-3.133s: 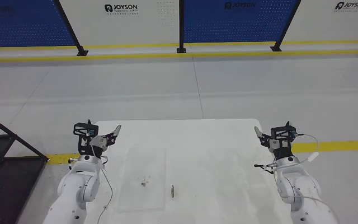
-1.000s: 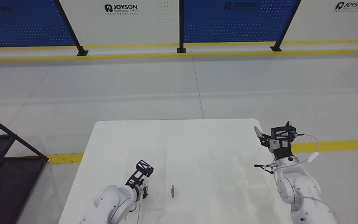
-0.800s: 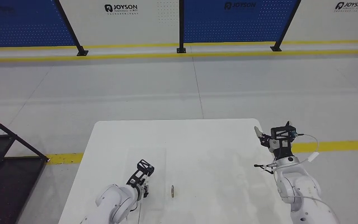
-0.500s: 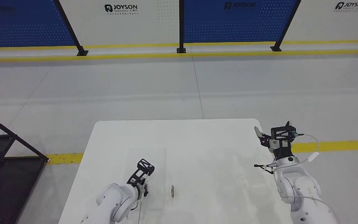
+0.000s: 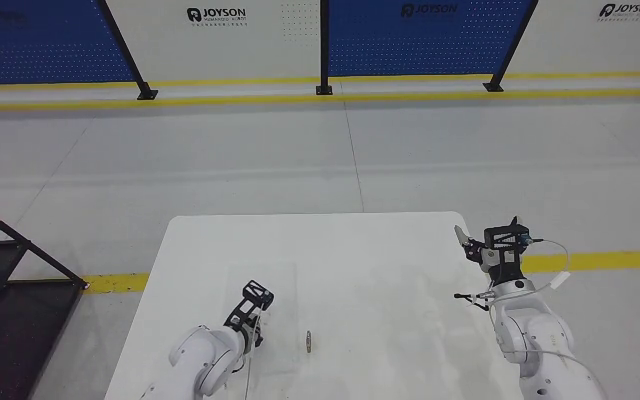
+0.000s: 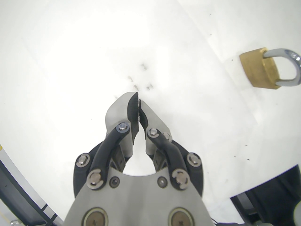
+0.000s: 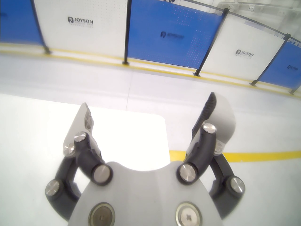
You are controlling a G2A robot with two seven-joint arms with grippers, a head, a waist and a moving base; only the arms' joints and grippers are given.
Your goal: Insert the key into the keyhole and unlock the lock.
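Left gripper (image 6: 138,98), clenched with no key discernible, hangs low just left of the lock (image 6: 259,68), probably to start the unlocking. Right gripper (image 7: 150,116) sits spread at the far right, out of the way.

The left silver gripper with black pads (image 6: 139,101) has left the white table's (image 5: 400,250) left edge. It has come down by the front edge, near the small brass padlock (image 6: 259,68), and pinched together.

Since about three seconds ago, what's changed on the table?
The left gripper swung from the table's far left corner down to the near side beside the lock; its fingers are now shut, whether on the key is unclear. The lock and the open right gripper stayed put.
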